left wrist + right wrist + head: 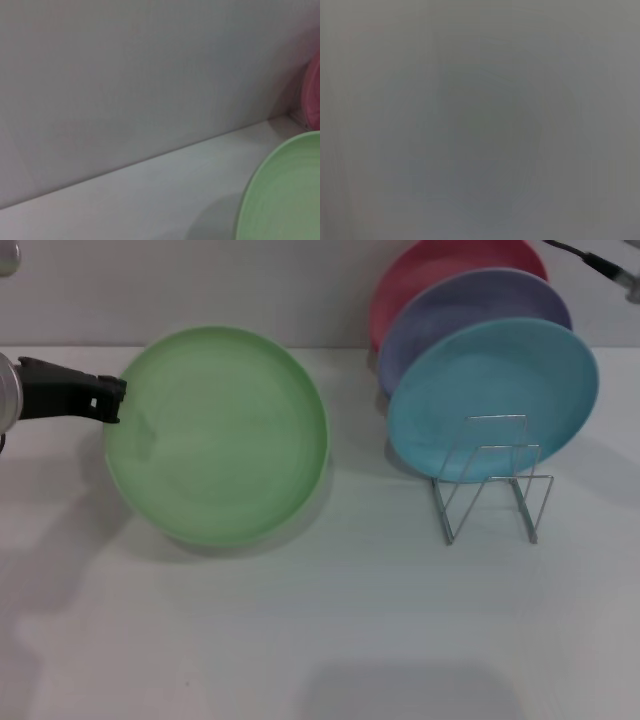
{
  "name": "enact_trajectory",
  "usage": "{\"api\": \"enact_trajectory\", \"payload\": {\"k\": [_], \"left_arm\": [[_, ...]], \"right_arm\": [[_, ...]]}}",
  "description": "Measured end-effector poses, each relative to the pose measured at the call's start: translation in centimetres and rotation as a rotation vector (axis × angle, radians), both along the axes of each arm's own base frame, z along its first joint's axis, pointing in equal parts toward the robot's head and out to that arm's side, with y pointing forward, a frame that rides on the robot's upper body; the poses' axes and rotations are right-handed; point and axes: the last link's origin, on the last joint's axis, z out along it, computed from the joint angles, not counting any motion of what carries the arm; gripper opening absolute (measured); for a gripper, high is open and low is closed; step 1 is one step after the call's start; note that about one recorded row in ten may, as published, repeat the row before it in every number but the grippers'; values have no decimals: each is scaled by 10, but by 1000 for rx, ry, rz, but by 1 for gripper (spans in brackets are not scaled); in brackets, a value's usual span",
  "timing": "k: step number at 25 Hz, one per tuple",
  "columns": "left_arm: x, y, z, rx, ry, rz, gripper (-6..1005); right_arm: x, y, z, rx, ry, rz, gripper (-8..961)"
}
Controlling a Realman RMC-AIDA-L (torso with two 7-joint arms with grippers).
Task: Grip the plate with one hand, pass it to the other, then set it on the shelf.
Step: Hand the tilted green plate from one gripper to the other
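The light-green plate (222, 435) is held a little above the white table at the left-centre, with its shadow under it. My left gripper (113, 400), slim and black, reaches in from the left and is shut on the plate's left rim. The plate's edge also shows in the left wrist view (285, 195). The silver wire rack (492, 478) stands to the right of the plate, with its front loops bare. My right gripper is out of view; only a thin dark part (600, 260) shows at the top right corner. The right wrist view shows plain grey.
Three plates stand in the back of the rack: turquoise-blue (492, 390) in front, lavender (470, 310) behind it, pink-red (430, 270) at the back, also in the left wrist view (314, 95). A grey wall (200, 280) runs behind the table.
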Motion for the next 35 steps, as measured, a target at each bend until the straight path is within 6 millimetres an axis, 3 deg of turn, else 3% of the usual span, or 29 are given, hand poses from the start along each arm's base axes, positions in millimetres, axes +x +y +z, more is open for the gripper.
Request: {"api": "enact_trajectory", "payload": {"k": [2, 6, 9, 10, 20, 35], "left_arm": [[0, 1, 3, 13, -3, -1, 27], [1, 3, 3, 20, -9, -7, 27], [1, 3, 3, 21, -9, -7, 27], [1, 3, 4, 21, -9, -8, 27], [3, 3, 5, 25, -6, -15, 26], [7, 3, 4, 15, -22, -32, 26]], "right_arm": [[-19, 9, -10, -110, -93, -60, 769], [-37, 22, -30, -231, -192, -159, 769], [-40, 24, -35, -244, -220, -174, 768], [-43, 24, -47, -265, -289, -190, 768], [-55, 17, -98, -363, -519, -214, 768], [-49, 24, -112, -341, -588, -266, 769]]}}
